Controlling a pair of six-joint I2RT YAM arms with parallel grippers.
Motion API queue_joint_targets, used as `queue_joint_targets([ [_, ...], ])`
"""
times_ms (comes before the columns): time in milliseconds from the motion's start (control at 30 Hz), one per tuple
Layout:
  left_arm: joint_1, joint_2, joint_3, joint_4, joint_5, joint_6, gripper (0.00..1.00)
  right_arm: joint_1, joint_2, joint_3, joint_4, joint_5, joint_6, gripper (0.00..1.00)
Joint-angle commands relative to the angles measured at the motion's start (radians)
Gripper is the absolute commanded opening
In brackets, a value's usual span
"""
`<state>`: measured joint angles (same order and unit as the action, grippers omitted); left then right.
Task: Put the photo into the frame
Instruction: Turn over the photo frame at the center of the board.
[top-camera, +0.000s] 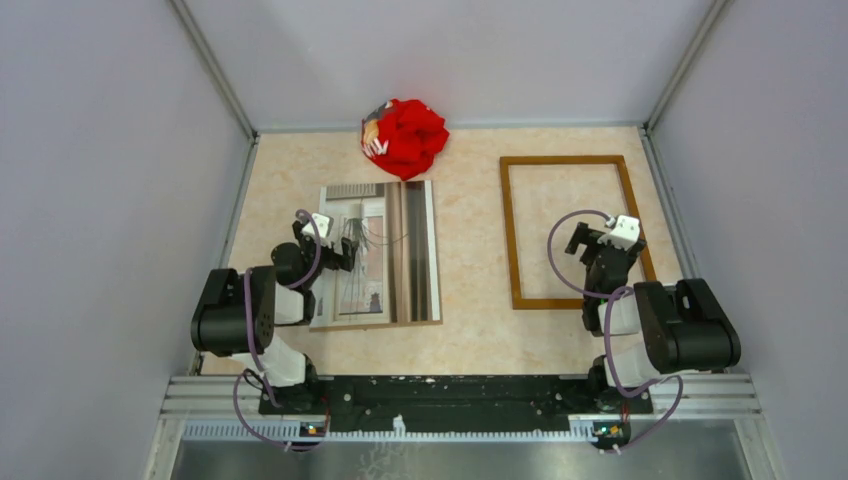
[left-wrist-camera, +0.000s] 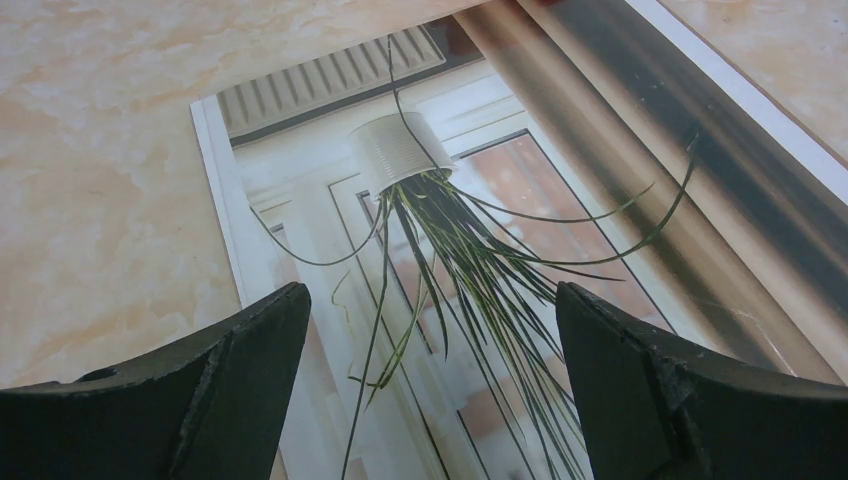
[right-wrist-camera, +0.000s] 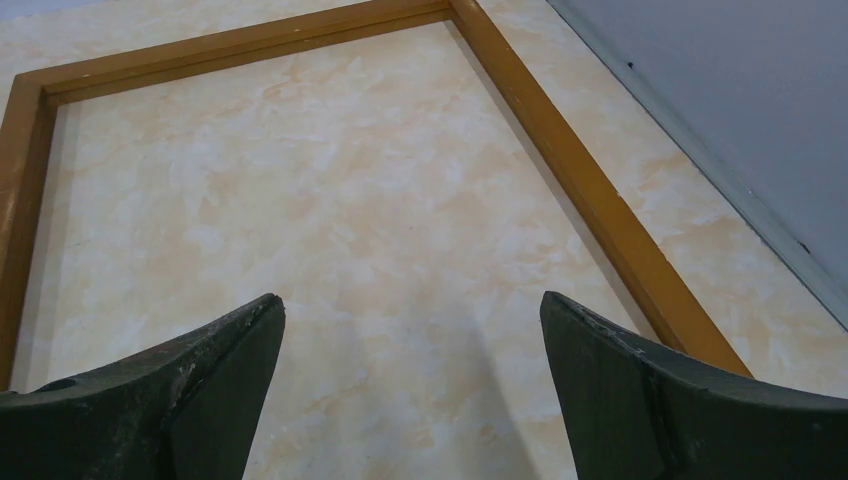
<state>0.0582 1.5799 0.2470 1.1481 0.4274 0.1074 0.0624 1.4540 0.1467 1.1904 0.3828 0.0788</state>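
The photo (top-camera: 385, 250) lies picture side up on the table's left half; the left wrist view shows its window, white pot and trailing plant (left-wrist-camera: 450, 230). A brown edge shows along its near side. My left gripper (top-camera: 345, 248) hangs open over the photo's left part, fingers (left-wrist-camera: 240, 370) spread wide, holding nothing. The brown wooden frame (top-camera: 512, 230) lies flat on the right half, with only table inside it. My right gripper (top-camera: 590, 240) is open and empty above the frame's near right part; the frame's rail (right-wrist-camera: 590, 190) runs past its right finger (right-wrist-camera: 640, 390).
A crumpled red cloth (top-camera: 405, 137) lies at the table's back edge, behind the photo. Grey walls enclose the table on the left, back and right (right-wrist-camera: 740, 110). A metal rail runs along the near edge by the arm bases.
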Motion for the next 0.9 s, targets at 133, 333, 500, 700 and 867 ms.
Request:
queue_joint_targets([
  [133,-0.003,-0.014,0.014,0.048,0.003,0.017,0.98,-0.006,-0.001,0.014,0.070,-0.010,-0.001,0.99],
  [333,-0.003,-0.012,0.018,0.040,0.003,0.017,0.99,-0.006,-0.001,0.014,0.070,-0.010,-0.001,0.99],
  [500,0.000,-0.030,0.019,0.030,0.010,0.019,0.99,-0.004,-0.011,0.018,0.070,-0.025,-0.011,0.99],
  [700,0.021,-0.174,0.234,-0.488,0.004,-0.002,0.99,0.068,-0.264,0.245,-0.488,-0.022,-0.046,0.99],
  [867,0.024,-0.170,0.545,-0.961,-0.004,0.045,0.99,-0.042,-0.405,0.397,-0.934,0.000,0.566,0.99],
])
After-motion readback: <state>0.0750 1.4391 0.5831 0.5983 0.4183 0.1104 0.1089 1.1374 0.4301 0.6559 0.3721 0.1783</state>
